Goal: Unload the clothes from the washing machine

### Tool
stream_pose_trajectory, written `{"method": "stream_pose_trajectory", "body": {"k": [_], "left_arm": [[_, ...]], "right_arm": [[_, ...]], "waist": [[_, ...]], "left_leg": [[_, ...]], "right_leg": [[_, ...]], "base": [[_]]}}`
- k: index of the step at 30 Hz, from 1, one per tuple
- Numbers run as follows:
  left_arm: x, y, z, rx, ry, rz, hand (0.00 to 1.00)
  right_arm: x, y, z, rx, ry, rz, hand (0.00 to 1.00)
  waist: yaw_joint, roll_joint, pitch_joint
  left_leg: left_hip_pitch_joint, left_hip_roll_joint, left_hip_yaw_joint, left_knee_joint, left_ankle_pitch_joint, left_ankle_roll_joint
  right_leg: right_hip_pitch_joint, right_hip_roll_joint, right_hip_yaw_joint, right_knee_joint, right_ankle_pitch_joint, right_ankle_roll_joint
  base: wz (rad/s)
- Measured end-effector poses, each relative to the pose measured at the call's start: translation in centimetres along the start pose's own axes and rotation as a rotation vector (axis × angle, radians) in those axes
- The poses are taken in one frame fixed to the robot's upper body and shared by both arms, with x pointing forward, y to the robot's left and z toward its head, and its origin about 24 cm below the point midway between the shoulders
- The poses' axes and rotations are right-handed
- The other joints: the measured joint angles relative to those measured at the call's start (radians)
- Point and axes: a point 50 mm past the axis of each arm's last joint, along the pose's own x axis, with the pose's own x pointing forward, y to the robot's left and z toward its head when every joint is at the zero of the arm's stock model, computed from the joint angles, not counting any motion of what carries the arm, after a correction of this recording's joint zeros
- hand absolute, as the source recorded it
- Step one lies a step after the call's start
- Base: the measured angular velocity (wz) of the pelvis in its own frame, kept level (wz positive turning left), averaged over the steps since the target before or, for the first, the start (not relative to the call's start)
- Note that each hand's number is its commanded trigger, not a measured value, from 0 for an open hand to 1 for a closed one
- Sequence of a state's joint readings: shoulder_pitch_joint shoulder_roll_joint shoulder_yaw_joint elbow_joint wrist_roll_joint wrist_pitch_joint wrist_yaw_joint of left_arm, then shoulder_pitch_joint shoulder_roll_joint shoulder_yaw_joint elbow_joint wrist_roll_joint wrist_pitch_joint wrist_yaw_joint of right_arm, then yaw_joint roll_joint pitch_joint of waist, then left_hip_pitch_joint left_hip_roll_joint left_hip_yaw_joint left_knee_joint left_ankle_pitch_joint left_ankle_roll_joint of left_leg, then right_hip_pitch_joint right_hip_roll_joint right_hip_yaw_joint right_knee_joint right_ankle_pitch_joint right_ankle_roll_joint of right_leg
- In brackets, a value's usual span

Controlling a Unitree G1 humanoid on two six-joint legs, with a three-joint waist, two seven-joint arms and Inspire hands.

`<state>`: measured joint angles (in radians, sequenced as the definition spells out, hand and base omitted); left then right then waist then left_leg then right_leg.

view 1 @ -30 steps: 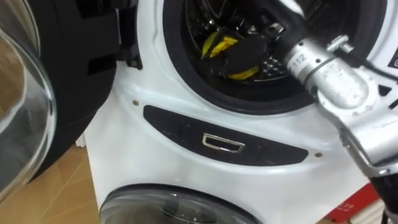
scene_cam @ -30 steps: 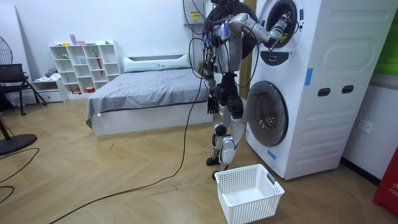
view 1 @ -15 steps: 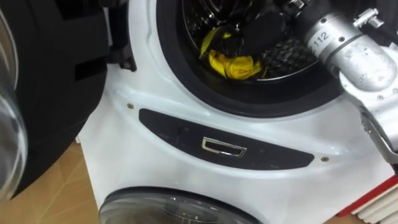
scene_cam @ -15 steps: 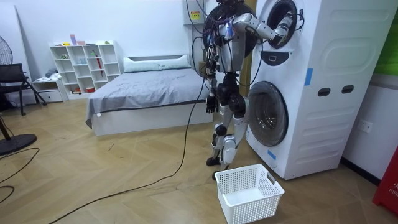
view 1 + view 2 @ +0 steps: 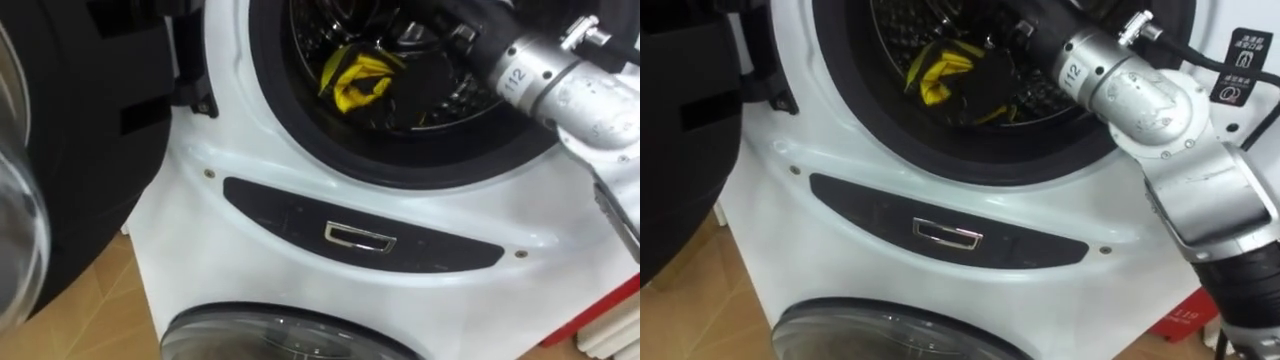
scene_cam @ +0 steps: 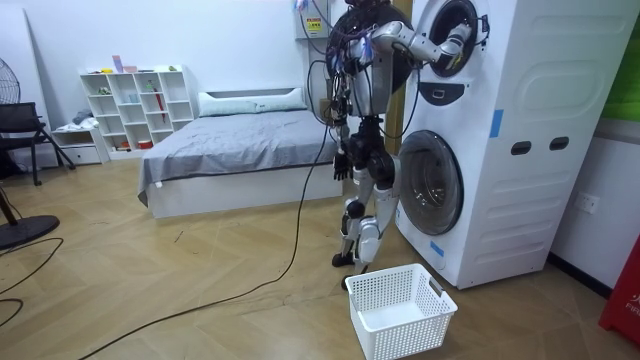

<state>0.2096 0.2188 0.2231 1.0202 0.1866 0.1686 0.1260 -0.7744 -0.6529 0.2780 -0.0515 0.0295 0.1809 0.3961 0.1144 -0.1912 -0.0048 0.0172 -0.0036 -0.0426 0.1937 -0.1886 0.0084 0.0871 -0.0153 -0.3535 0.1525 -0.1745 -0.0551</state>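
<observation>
White plastic basket [image 6: 400, 310] on the floor by the feet: one, looks empty. Stands facing the stacked washing machine [image 6: 500, 140], left hand [image 6: 340, 166] down at the side, idle.

Counted on the machine front:
- Two round doors: lower door [image 5: 280, 335] closed, upper door [image 5: 80, 180] open to the left.
- One dark panel [image 5: 280, 215] between them, with one metal latch [image 5: 358, 236] set in it.

Past the dark door seal [image 5: 400, 172]: right hand [image 5: 415, 80] deep in the upper drum [image 5: 320, 35], overlapping the yellow cloth [image 5: 352, 80]. Closed on it or not: cannot tell, dark hand against dark drum. One cloth item seen, low at the drum's front left. More behind the arm possible, cannot say.

Step judged: grasp inside the drum, nothing out yet. Next, likely:
- Close on the cloth.
- Pull straight back over the seal without snagging.
- Then down to the basket.
</observation>
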Motion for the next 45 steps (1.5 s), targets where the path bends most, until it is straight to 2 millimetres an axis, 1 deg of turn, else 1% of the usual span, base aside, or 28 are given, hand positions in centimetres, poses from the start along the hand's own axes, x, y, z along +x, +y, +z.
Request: {"method": "stream_pose_trajectory", "body": {"k": [1,3,4,6,11,13,14,19,26,29,31,35,36,37,38,41,43,45], "left_arm": [[0.0,0.0,-0.1,0.002,0.002,-0.005,0.00],[0.0,-0.1,0.0,0.009,0.001,-0.013,0.00],[0.0,-0.2,0.2,0.011,-0.004,-0.017,0.00],[0.0,-0.2,0.4,0.017,-0.009,-0.023,0.00],[0.2,0.0,0.8,0.042,-0.014,-0.027,0.00],[0.2,0.2,1.1,0.045,-0.018,-0.022,0.00],[0.2,0.2,1.2,0.046,-0.018,-0.022,0.00],[0.3,0.3,1.4,0.055,-0.023,-0.020,0.00],[0.2,0.3,1.0,0.058,-0.012,-0.023,0.00],[0.2,0.3,0.8,0.069,-0.009,-0.026,0.00],[0.2,0.2,0.5,0.078,-0.002,-0.030,0.00],[0.2,0.2,0.3,0.079,0.004,-0.035,0.00],[0.1,0.2,0.1,0.081,0.009,-0.039,0.00],[0.1,0.2,0.0,0.081,0.009,-0.040,0.00],[0.1,0.2,0.0,0.081,0.010,-0.040,0.00],[0.1,0.2,-0.2,0.080,0.014,-0.041,0.00],[0.1,0.3,-0.4,0.081,0.023,-0.044,0.00],[0.1,0.3,-0.8,0.083,0.037,-0.048,0.00]], "right_arm": [[-0.2,0.2,-0.3,0.000,0.018,0.035,0.00],[-0.4,0.6,-0.8,-0.003,0.044,0.083,0.00],[-0.5,0.7,-1.0,-0.004,0.055,0.108,0.00],[-0.5,0.8,-1.1,-0.007,0.064,0.138,0.00],[-0.8,0.9,-2.3,-0.003,0.116,0.173,0.00],[-1.2,0.8,-2.9,-0.002,0.149,0.181,0.00],[-1.2,0.9,-3.0,-0.002,0.152,0.186,0.00],[-1.3,0.9,-2.8,-0.018,0.151,0.199,0.00],[-1.4,0.8,-2.2,-0.061,0.149,0.217,0.00],[-1.4,0.7,-2.0,-0.072,0.145,0.218,0.00],[-1.4,0.7,-1.3,-0.122,0.136,0.225,0.00],[-1.4,0.6,-0.9,-0.178,0.140,0.232,0.00],[-1.4,0.6,-0.8,-0.197,0.145,0.231,0.15],[-1.3,0.4,-0.7,-0.206,0.146,0.232,0.56],[-1.3,0.4,-0.7,-0.213,0.147,0.233,1.00],[-1.4,0.2,-0.5,-0.260,0.171,0.227,1.00],[-1.4,-0.1,-0.4,-0.290,0.188,0.217,1.00],[-1.5,-0.4,-0.3,-0.323,0.202,0.209,1.00]], "waist": [[0.006,-0.003,-0.0019],[0.012,-0.008,-0.0033],[0.022,-0.012,-0.0024],[0.027,-0.017,-0.0002],[0.034,-0.028,0.0065],[0.044,-0.035,0.0097],[0.045,-0.035,0.0098],[0.048,-0.035,0.0099],[0.045,-0.035,0.0098],[0.033,-0.035,0.0092],[0.021,-0.035,0.0090],[0.017,-0.036,0.0082],[0.017,-0.037,0.0073],[0.016,-0.039,0.0059],[0.016,-0.040,0.0047],[0.015,-0.047,-0.0004],[0.012,-0.054,-0.0058],[0.010,-0.059,-0.0079]], "left_leg": [[0.008,0.001,0.002,-0.008,0.000,0.000],[0.014,0.003,0.010,-0.010,0.000,0.000],[0.016,0.004,0.010,-0.014,0.000,0.000],[0.020,0.004,0.011,-0.019,0.000,0.000],[0.028,0.004,0.012,-0.025,0.000,0.000],[0.029,0.005,0.012,-0.025,0.000,0.000],[0.029,0.005,0.012,-0.025,0.000,0.000],[0.026,0.005,0.015,-0.025,0.000,0.000],[0.026,0.005,0.015,-0.023,0.000,0.000],[0.025,0.005,0.013,-0.023,0.000,0.000],[0.022,0.004,0.012,-0.024,0.000,0.000],[0.023,0.004,0.012,-0.024,0.000,0.000],[0.022,0.003,0.011,-0.024,0.000,0.000],[0.020,0.000,0.011,-0.024,0.000,0.000],[0.019,-0.001,0.011,-0.024,0.000,0.000],[0.019,-0.001,0.011,-0.024,0.000,0.000],[0.021,-0.001,0.011,-0.024,0.000,0.000],[0.023,-0.002,0.011,-0.024,0.000,0.000]], "right_leg": [[0.001,0.001,0.007,0.000,0.000,0.000],[0.003,0.003,0.021,0.000,0.000,0.000],[0.004,0.005,0.035,0.000,0.000,0.000],[0.004,0.007,0.042,0.000,0.000,0.000],[0.013,0.008,0.043,0.000,0.000,0.000],[0.013,0.008,0.043,0.000,0.000,0.000],[0.013,0.008,0.044,-0.001,0.000,0.000],[0.009,0.009,0.044,-0.001,0.000,0.001],[0.008,0.009,0.044,-0.001,0.001,0.001],[0.008,0.009,0.042,-0.001,0.001,0.001],[0.007,0.009,0.043,-0.001,0.001,0.001],[0.006,0.010,0.046,-0.001,0.001,0.001],[0.005,0.010,0.046,0.000,0.000,0.001],[0.001,0.010,0.046,0.000,0.000,0.001],[-0.001,0.010,0.048,0.000,0.000,0.001],[-0.004,0.010,0.049,0.000,0.000,0.001],[-0.002,0.009,0.049,0.000,0.000,0.001],[0.000,0.009,0.049,0.000,0.000,0.001]], "base": [[-0.08],[-0.16],[-0.16],[-0.10],[-0.01],[0.00],[0.00],[-0.01],[0.00],[0.03],[0.02],[0.00],[0.00],[0.00],[0.00],[0.00],[0.00],[0.00]]}}
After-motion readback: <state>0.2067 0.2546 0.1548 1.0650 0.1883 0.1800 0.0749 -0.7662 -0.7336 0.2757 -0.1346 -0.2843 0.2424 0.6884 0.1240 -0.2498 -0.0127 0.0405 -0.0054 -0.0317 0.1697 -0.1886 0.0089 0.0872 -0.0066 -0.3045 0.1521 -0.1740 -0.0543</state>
